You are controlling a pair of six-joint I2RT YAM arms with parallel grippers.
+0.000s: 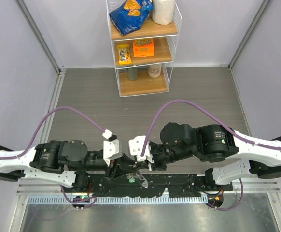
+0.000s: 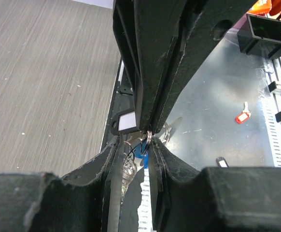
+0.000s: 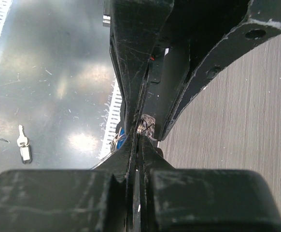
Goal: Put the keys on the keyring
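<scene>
Keyring (image 2: 148, 137) between left claw (image 2: 136, 153), right claw (image 3: 138, 140)

The top camera looks down from behind. Both wrist cameras sit close, sharing where left hand (image 2: 144, 145) and right hand (image 3: 139, 135) meet.

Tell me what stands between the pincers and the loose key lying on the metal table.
Nothing visible: the key lies by itself on the table. But the left pincer is part open around the keyring and the right pincer is shut on it, tip to tip, so neither is free.
</scene>
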